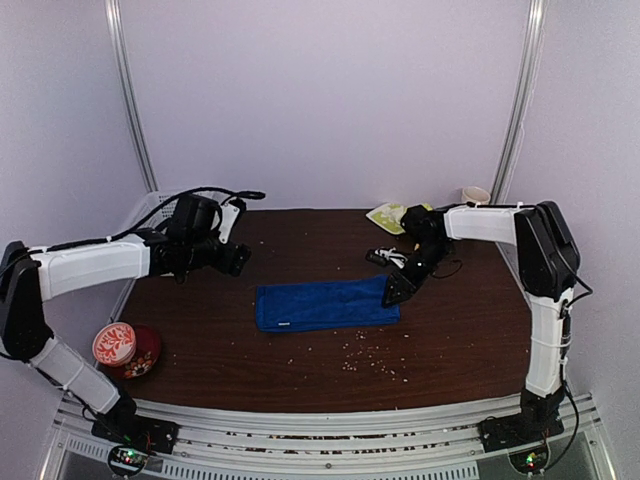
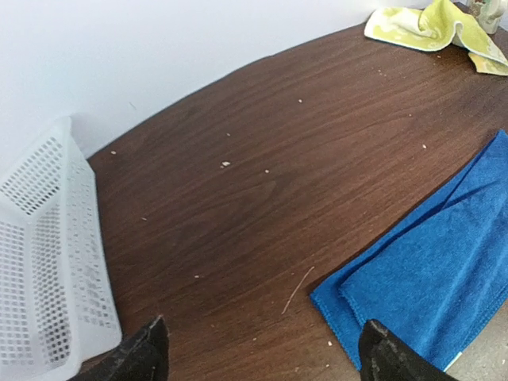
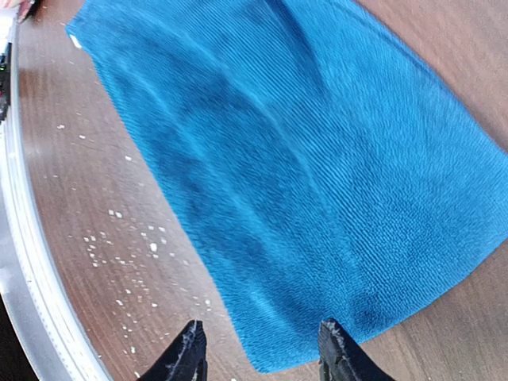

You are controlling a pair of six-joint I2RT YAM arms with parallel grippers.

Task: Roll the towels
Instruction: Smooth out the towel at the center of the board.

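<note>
The royal-blue towel (image 1: 325, 303) lies flat and folded in a long strip mid-table. Its left end shows doubled layers (image 2: 444, 278) in the left wrist view. My right gripper (image 1: 398, 292) is low at the strip's right end. Its jaws stand apart (image 3: 262, 353) with the towel's rounded corner (image 3: 317, 206) lying flat under and between the fingertips. My left gripper (image 1: 235, 258) hovers left of the towel, open (image 2: 262, 361), with only bare wood between its fingers. The yellow-green towel (image 1: 392, 216) lies crumpled at the back right (image 2: 429, 28).
A white perforated basket (image 2: 44, 262) stands at the back left (image 1: 150, 210). A red bowl with a patterned cup (image 1: 120, 345) sits near the front left edge. A pale cup (image 1: 476, 194) is at the back right. Crumbs (image 1: 370, 355) lie before the towel.
</note>
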